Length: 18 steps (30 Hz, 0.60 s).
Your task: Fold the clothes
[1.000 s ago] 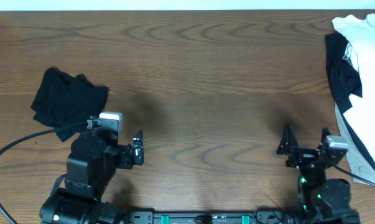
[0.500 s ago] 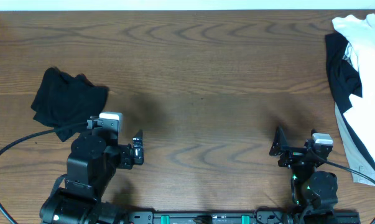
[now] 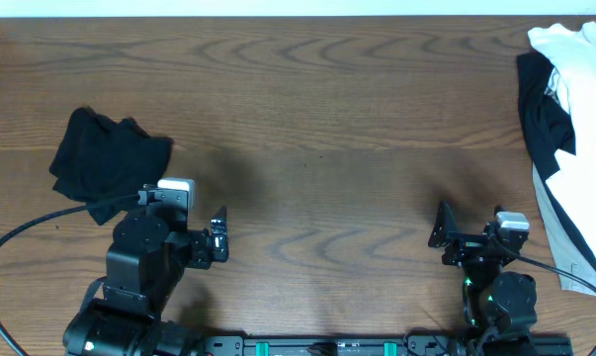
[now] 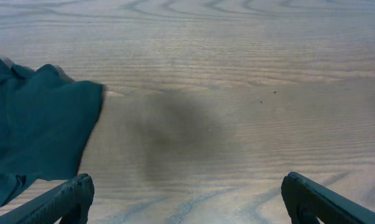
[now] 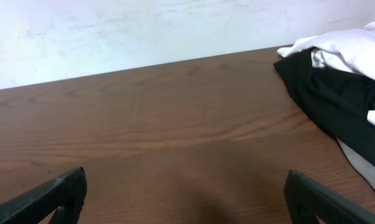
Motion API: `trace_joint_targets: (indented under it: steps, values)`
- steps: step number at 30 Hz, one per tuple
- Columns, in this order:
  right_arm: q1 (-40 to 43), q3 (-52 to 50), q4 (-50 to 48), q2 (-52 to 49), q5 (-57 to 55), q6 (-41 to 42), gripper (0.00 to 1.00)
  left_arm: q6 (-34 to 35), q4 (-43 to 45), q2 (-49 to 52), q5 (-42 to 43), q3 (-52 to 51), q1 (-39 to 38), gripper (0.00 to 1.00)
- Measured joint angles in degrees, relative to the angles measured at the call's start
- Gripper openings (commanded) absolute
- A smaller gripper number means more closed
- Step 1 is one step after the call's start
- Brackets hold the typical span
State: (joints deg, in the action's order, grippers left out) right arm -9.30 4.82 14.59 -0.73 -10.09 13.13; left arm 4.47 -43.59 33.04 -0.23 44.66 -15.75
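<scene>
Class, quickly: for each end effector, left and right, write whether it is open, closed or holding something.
Left end effector: open, holding nothing.
Right end effector: open, holding nothing.

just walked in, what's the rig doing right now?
Nothing is being handled. Both arms sit at the table's near edge, with the left end effector and right end effector open and holding nothing. A bunched black shirt lies at the left, beside the left arm. A black-and-white pile of shirts sits at the right edge.
</scene>
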Motion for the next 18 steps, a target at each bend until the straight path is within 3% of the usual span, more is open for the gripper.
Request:
trace_joint_targets:
  steps: [5, 11, 18]
  values:
    - [0.0, 0.0, -0.2, 0.0, 0.0, 0.0, 0.99, 0.0, 0.0, 0.0, 0.0, 0.0, 0.0, 0.98]
    - [0.0, -2.7, -10.7, 0.1, 0.0, 0.0, 0.99, 0.0, 0.0, 0.0, 0.0, 0.0, 0.0, 0.98]
    - [0.0, -4.2, -11.4, 0.1, 0.2, -0.1, 0.99, 0.0, 0.0, 0.0, 0.0, 0.0, 0.0, 0.98]
